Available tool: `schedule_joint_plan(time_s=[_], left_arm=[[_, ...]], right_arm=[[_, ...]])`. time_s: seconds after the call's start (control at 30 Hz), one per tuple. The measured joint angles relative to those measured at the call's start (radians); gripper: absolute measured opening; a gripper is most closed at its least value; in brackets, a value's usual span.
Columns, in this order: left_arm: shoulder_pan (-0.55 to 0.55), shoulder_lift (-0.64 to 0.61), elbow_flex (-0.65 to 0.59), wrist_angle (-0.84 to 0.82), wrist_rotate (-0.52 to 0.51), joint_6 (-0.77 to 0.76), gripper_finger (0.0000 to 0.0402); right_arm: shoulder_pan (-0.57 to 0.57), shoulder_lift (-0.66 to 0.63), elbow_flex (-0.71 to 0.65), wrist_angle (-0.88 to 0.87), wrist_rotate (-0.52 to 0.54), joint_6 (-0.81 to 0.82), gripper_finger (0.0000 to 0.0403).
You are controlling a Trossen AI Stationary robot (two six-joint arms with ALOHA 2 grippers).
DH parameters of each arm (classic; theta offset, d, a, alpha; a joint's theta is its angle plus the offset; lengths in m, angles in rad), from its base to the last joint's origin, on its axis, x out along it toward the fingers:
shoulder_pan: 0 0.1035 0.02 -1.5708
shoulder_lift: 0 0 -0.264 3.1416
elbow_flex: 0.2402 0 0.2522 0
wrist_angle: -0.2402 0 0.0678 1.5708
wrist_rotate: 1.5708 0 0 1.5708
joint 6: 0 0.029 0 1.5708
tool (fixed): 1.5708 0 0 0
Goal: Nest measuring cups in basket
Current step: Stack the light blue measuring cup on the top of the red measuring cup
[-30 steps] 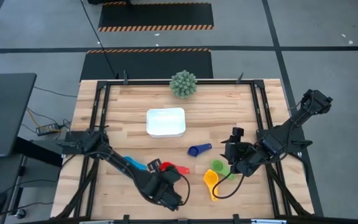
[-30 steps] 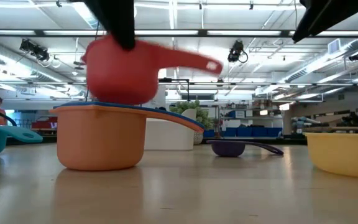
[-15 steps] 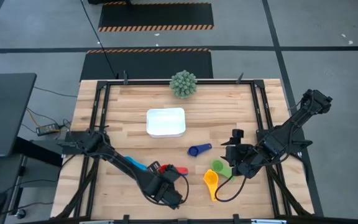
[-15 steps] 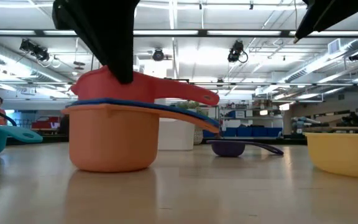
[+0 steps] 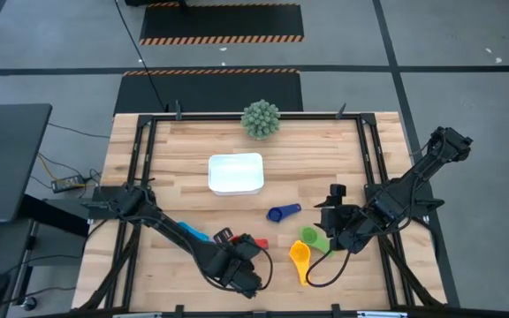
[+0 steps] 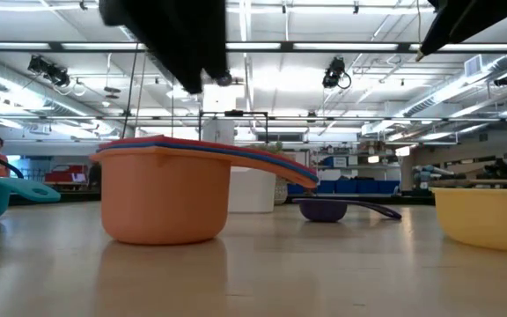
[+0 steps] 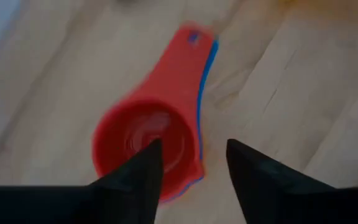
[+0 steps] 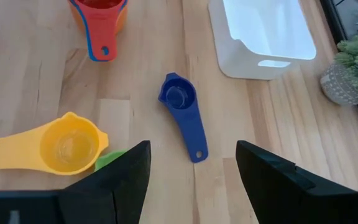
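Measuring cups lie scattered on the front half of the counter [image 5: 184,150], none inside the basket [image 5: 235,173]. The left gripper [image 7: 191,168] hovers directly above the red cup [image 7: 148,140]; its fingers [image 7: 135,177] stand moderately apart and grip nothing. The red cup sits nested in a blue cup [image 7: 207,68], whose rim and handle edge show beneath it, and both rest in the orange cup [image 6: 165,198] near the counter's front edge. The right gripper [image 8: 191,168] hangs over the right front area, fingers [image 8: 114,177] spread wide and empty. Ahead of it lie the dark blue cup [image 8: 180,109], the yellow cup [image 8: 67,146] and, touching the yellow one, a green cup [image 8: 112,157]. A light blue cup [image 5: 190,232] lies beside the left arm. The basket stands mid-counter, well apart from both grippers, with the spiky green plant [image 5: 261,118] behind it.
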Motion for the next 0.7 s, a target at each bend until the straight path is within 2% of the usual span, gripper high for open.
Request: schedule_joint_plan(time_s=[0.2,0.33,0.7], left_arm=[[-0.038,-0.001,0.005,-0.022,-0.083,0.076,0.0185],[-0.065,-0.001,0.002,-0.087,-0.140,0.073,0.0173],[-0.083,-0.001,0.002,-0.246,-0.145,0.051,0.0138]], right_arm=[[0.000,0.000,0.000,0.000,-0.024,0.000,0.0244],[0.000,0.000,0.000,0.000,-0.024,0.004,0.0244],[0.000,0.000,0.000,0.038,-0.034,-0.004,0.0244]])
